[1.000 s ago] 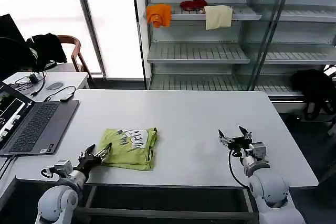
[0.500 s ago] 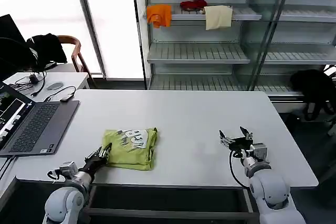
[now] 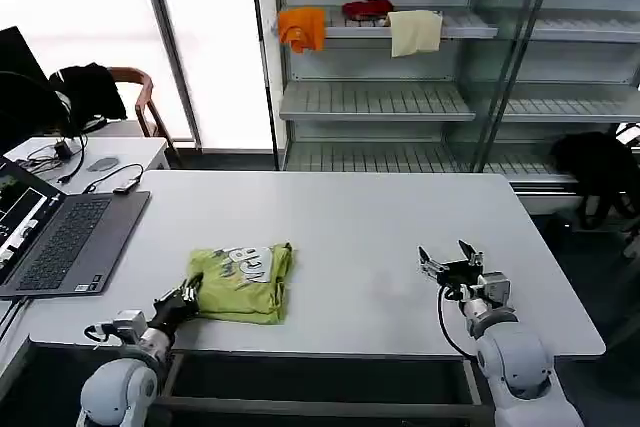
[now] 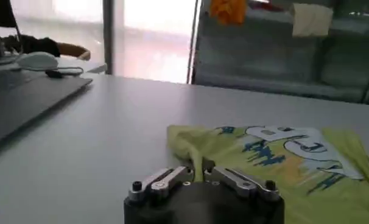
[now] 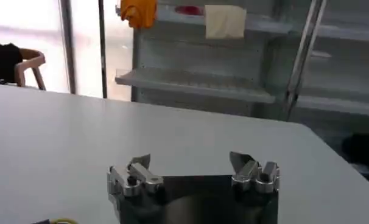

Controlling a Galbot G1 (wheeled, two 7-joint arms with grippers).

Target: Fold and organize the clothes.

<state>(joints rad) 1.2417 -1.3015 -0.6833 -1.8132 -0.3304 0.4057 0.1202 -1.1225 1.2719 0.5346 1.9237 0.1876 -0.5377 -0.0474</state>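
Fingers of the left gripper (image 4: 195,176) clamp the T-shirt (image 3: 240,282) corner; drag low and fairly fast. Right gripper (image 3: 451,265) waits, fingers apart.

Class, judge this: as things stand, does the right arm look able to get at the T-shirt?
Probably yes: bare table lies between the open right end effector and the T-shirt, though the left end effector already grips its corner.
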